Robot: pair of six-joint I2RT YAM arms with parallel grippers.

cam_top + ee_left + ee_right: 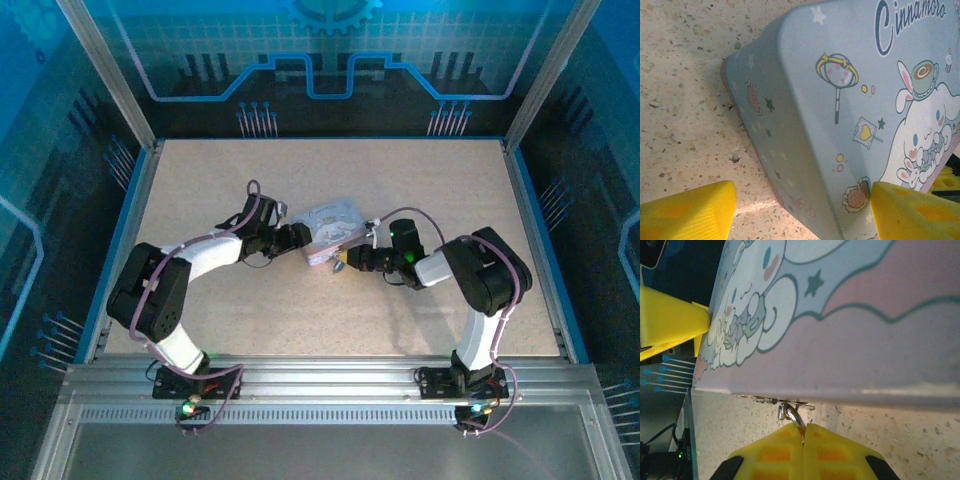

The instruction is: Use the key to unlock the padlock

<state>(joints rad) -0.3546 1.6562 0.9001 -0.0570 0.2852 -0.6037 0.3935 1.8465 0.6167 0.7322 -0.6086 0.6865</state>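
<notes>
1. In the left wrist view, the lid of the pastel tin carries dark blue cursive lettering that reads "Cinnamoro". The word runs off the right edge, so its ending cannot be told.
2. Near that word the lid bears printed signs: a white star, a yellow heart on a small card and a dark green star.
3. In the right wrist view, the lid shows one dark green star among its cartoon print.
4. In the top view, the tin's print is too small to read, and a blue gear emblem stands on the back wall.
</notes>
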